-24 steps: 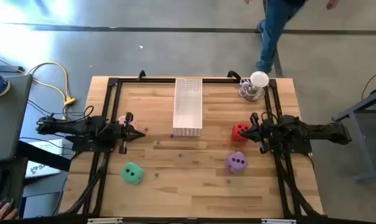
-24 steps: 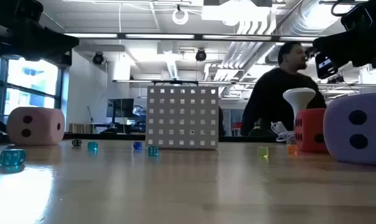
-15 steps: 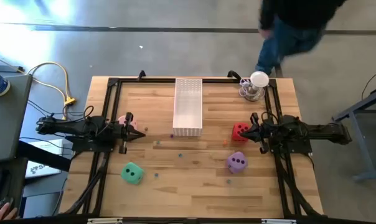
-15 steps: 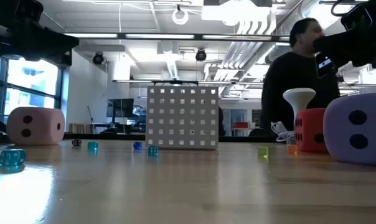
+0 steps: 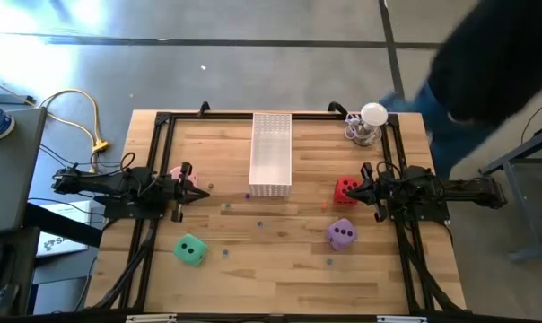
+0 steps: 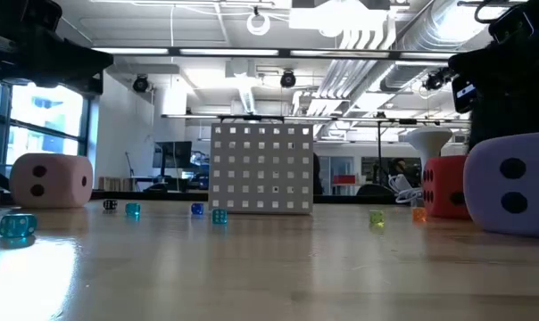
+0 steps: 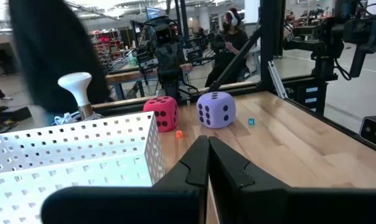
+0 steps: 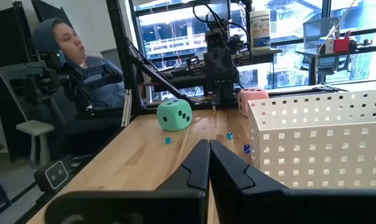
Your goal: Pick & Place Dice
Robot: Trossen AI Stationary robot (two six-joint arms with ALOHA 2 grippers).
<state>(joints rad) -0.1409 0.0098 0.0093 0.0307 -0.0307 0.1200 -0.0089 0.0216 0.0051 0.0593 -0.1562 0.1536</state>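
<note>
Four dice rest on the wooden table on their bottom faces: the pink die [image 5: 175, 173] by the left arm, the green die [image 5: 191, 249] at the near left, the red die [image 5: 346, 189] and the purple die [image 5: 342, 233] by the right arm. My left gripper [image 5: 205, 194] hangs shut just right of the pink die, touching nothing. My right gripper [image 5: 354, 191] hangs shut over the red die's near right edge; in the low view it stays above the dice. The wrist views show each pair of fingers [image 7: 208, 163] [image 8: 209, 163] closed together with nothing between them.
A white perforated tray [image 5: 271, 153] stands at the table's far middle. A white bulb-shaped object on a wire stand [image 5: 371, 118] sits at the far right corner. Several tiny coloured dice [image 5: 259, 225] are scattered mid-table. A black frame [image 5: 160, 126] runs along the edges. A person [image 5: 486, 81] stands beyond the far right corner.
Both arms have kept still and the dice have not moved. The person behind the table has walked from the far edge toward the right side.
</note>
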